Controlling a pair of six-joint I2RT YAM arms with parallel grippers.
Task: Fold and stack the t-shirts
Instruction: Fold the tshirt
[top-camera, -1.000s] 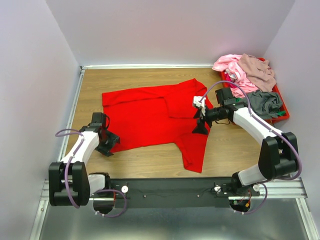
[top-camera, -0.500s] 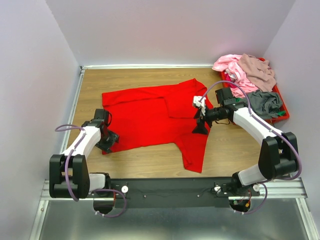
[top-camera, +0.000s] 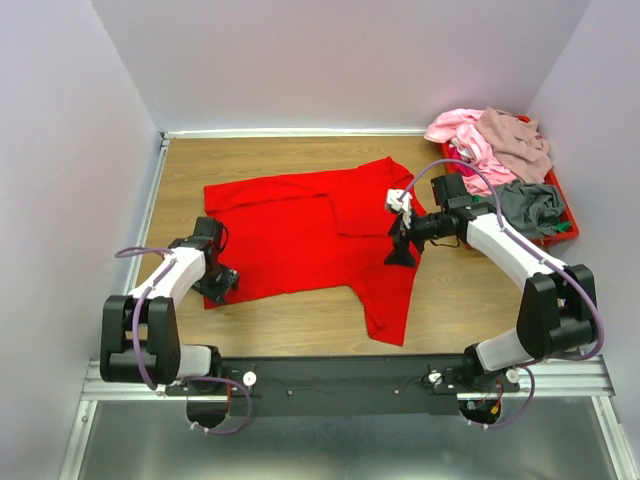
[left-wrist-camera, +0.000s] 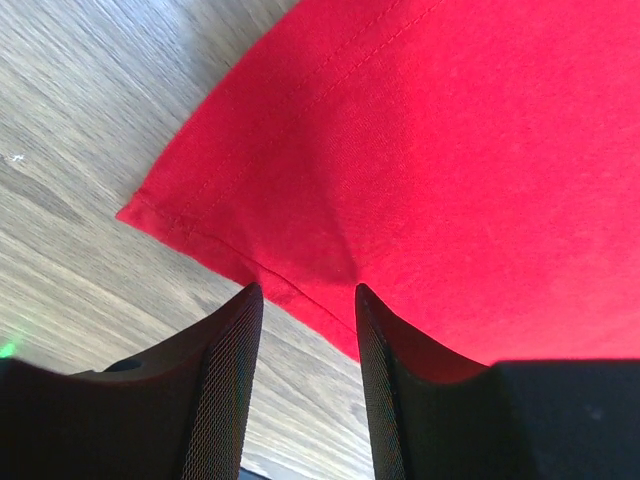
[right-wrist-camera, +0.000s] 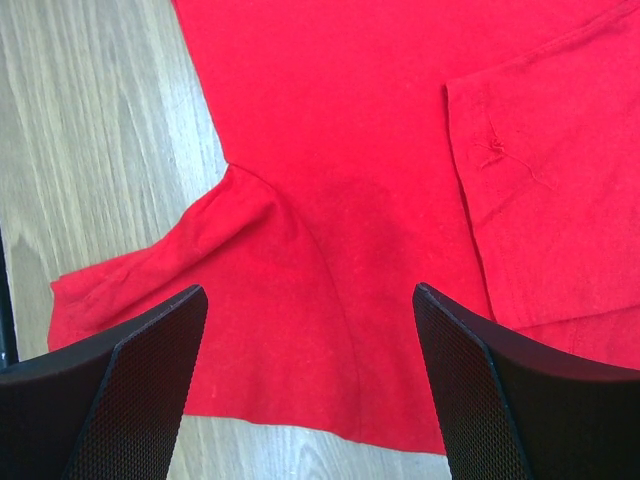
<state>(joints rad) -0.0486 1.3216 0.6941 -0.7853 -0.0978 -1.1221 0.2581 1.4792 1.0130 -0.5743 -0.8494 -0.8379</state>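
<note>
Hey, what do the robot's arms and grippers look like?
Both the left arm and right arm have white shells with black joints, and a purple cable loops along each. The left gripper and right gripper are black, with two blunt fingers faced in fine mesh texture.

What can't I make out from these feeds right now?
- Top view: the left fingers cover the red t-shirt's near corner.
- Left wrist view: those fingers hide whether they touch the hem.
- Top view: heaped shirts hide the tray's inside; their number is unclear.
</note>
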